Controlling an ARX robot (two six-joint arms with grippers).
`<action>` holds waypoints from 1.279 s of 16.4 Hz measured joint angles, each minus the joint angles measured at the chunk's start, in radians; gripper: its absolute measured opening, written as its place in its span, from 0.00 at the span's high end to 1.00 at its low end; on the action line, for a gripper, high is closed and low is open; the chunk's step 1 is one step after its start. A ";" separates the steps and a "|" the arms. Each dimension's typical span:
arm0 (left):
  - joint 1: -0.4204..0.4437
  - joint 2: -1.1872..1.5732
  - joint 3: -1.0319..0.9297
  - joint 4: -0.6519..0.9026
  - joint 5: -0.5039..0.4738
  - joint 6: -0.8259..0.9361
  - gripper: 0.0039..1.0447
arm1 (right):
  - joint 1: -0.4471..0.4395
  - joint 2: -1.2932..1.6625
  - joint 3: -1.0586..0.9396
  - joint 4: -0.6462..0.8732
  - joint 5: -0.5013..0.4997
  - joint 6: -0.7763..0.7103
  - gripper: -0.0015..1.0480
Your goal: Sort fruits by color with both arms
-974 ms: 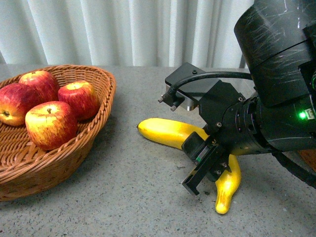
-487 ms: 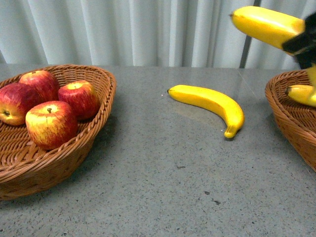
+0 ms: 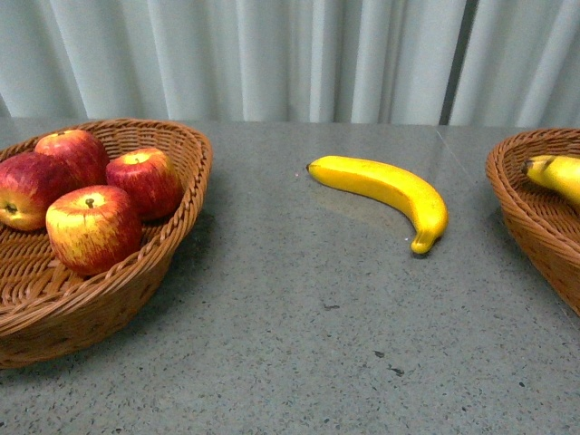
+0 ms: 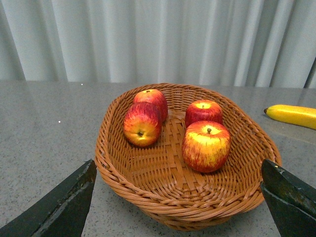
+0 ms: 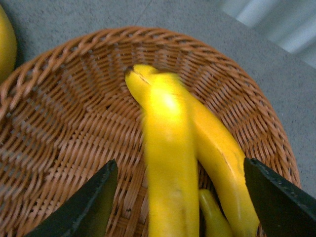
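left gripper jaws wide apart, right gripper likewise spread

Two baskets: the left basket holds four apples. One banana lies on the table. The right basket holds at least two bananas, with a possible third yellow tip under them.

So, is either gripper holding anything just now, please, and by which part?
Nothing: the left gripper and right gripper are open, the blurred long yellow banana touching neither jaw.
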 joint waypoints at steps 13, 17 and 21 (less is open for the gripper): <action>0.000 0.000 0.000 0.000 0.000 0.000 0.06 | 0.409 0.554 0.674 -0.209 -0.112 0.144 0.06; 0.000 0.000 0.000 0.000 0.000 0.000 0.06 | 0.409 0.648 0.786 -0.335 -0.020 0.093 0.06; 0.000 0.000 0.000 0.000 0.000 0.000 0.06 | 0.409 0.676 0.808 -0.368 0.011 0.084 0.06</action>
